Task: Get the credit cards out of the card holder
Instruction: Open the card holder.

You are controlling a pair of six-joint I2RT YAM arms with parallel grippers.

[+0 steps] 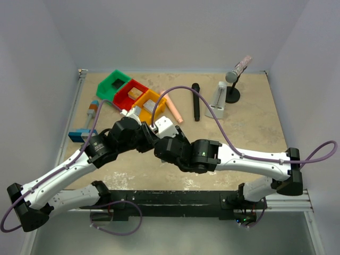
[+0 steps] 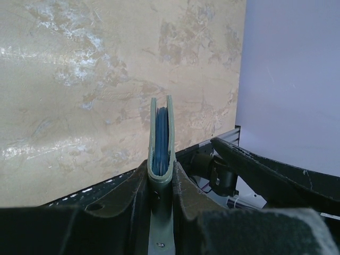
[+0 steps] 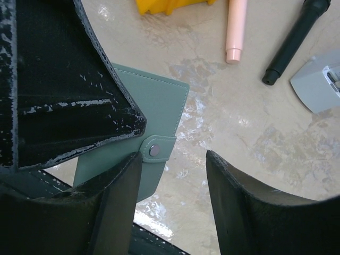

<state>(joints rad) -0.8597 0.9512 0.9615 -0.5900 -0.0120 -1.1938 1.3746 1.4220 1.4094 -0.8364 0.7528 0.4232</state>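
The left gripper [image 2: 161, 178] clamps the closed card holder [image 3: 159, 103], dark blue layers [image 2: 161, 138] between its covers, while the right gripper [image 3: 172, 156] is right at it, closing.

The card holder [image 3: 159, 103] hung over the middle of the table [image 1: 255, 127], nearer than a row of three bins [image 1: 130, 91] at the far left. Right of the bins lay a stick [image 1: 176, 112], then a marker [image 1: 195, 101], then a stand [image 1: 218, 100]. A block [image 1: 78, 136] lay at the left edge.

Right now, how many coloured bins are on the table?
3, in a diagonal row far left: green bin, red bin, orange bin. Others may hide under the arms.
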